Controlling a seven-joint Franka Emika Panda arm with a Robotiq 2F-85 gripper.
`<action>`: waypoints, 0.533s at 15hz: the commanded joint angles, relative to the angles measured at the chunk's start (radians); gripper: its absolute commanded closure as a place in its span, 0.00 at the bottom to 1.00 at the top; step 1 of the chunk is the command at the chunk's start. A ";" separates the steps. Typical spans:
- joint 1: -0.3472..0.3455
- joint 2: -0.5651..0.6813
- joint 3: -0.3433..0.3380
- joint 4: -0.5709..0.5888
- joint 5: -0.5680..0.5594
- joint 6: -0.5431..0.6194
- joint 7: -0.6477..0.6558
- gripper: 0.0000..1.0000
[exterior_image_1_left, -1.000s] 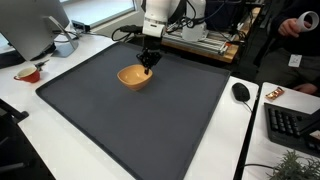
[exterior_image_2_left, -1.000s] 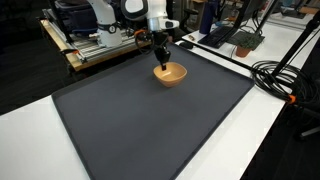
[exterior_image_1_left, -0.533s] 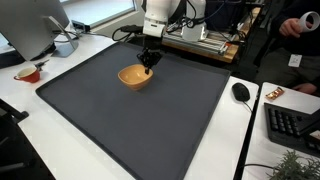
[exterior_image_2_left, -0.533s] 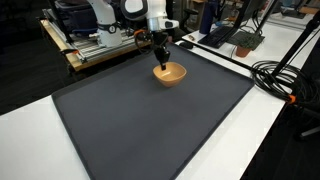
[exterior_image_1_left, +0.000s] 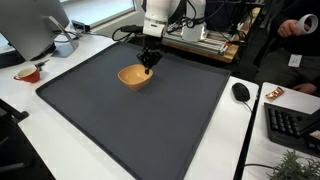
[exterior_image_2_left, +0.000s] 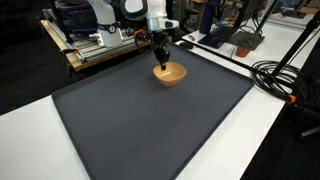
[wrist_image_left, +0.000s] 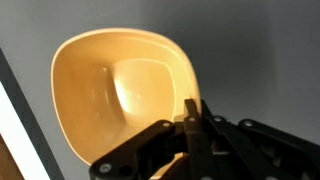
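Observation:
A tan wooden bowl (exterior_image_1_left: 134, 76) sits on the dark grey mat (exterior_image_1_left: 150, 125) near its far edge, and it shows in both exterior views (exterior_image_2_left: 169, 73). My gripper (exterior_image_1_left: 148, 66) points down at a slant at the bowl's rim (exterior_image_2_left: 161, 62). In the wrist view the two fingers (wrist_image_left: 192, 112) are pinched together on the rim of the bowl (wrist_image_left: 110, 90), one inside and one outside. The bowl is empty and rests on the mat.
A black mouse (exterior_image_1_left: 241, 92) and keyboard (exterior_image_1_left: 292, 125) lie on the white table beside the mat. A red cup (exterior_image_1_left: 28, 73) and a monitor (exterior_image_1_left: 30, 30) stand at the opposite side. Black cables (exterior_image_2_left: 280, 80) run along the table. A person (exterior_image_1_left: 300, 30) sits behind.

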 joint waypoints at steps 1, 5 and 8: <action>0.000 0.000 0.000 0.000 0.000 0.000 0.000 0.99; 0.000 0.062 0.001 0.036 0.013 -0.015 0.005 0.99; -0.009 0.103 0.012 0.049 0.023 -0.014 -0.003 0.99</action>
